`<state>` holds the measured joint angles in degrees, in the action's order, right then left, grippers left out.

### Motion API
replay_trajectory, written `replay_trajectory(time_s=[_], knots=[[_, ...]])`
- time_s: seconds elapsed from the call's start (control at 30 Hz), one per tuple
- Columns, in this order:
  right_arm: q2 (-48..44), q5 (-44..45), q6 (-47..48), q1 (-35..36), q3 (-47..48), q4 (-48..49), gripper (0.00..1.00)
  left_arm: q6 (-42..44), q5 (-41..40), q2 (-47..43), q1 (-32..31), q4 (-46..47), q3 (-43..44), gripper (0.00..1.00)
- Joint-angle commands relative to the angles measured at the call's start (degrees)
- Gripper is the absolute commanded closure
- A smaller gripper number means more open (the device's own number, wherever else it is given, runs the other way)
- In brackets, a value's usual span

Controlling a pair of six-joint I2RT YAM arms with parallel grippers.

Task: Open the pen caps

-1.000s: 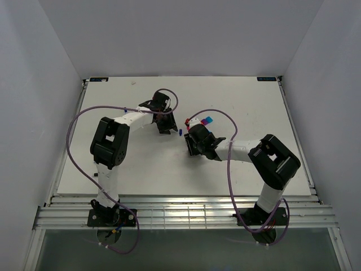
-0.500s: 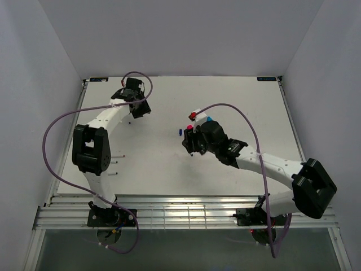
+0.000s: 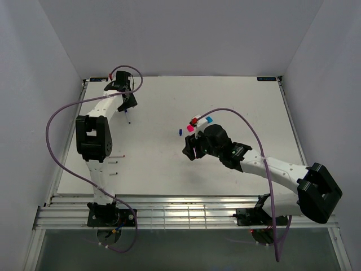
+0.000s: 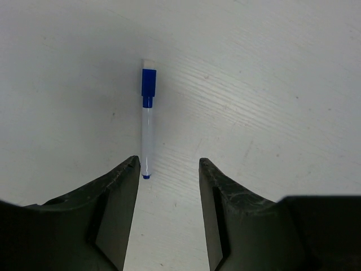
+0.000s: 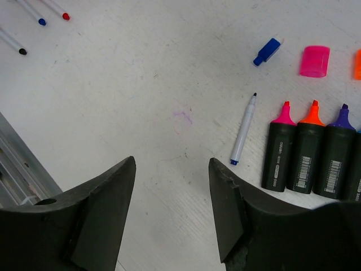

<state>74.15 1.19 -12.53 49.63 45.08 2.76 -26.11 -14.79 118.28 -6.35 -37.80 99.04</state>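
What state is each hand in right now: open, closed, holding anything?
Left hand: open, holding nothing; a white pen with its blue cap on lies just ahead.
Right hand: open, holding nothing.

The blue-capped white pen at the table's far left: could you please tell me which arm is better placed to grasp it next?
Probably the left: the left gripper, open, hovers with the pen just ahead. The right gripper faces uncapped markers mid-table.
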Motion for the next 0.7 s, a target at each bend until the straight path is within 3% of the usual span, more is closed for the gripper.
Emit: replay_trajectory(time_s=[0.0, 0.1, 0.23, 0.67], knots=[[-1.38, -2.68, 1.46, 0.12, -1.05, 1.45, 0.39, 1.59, -2.09, 2.39, 1.34, -1.57, 3.08, 0.43], [-1.20, -2.86, 1.90, 0.12, -1.22, 1.80, 0.38, 1.41, -3.05, 3.97, 2.04, -1.57, 4.49, 0.43], [-1.20, -2.77, 2.52, 0.12, -1.31, 1.89, 0.37, 2.81, -3.93, 5.91, 2.66, -1.22, 6.33, 0.54], [0.47, -3.39, 3.13, 0.03, -0.78, 2.33, 0.33, 3.61, 1.60, 12.50, 5.29, -0.17, 13.28, 0.44]])
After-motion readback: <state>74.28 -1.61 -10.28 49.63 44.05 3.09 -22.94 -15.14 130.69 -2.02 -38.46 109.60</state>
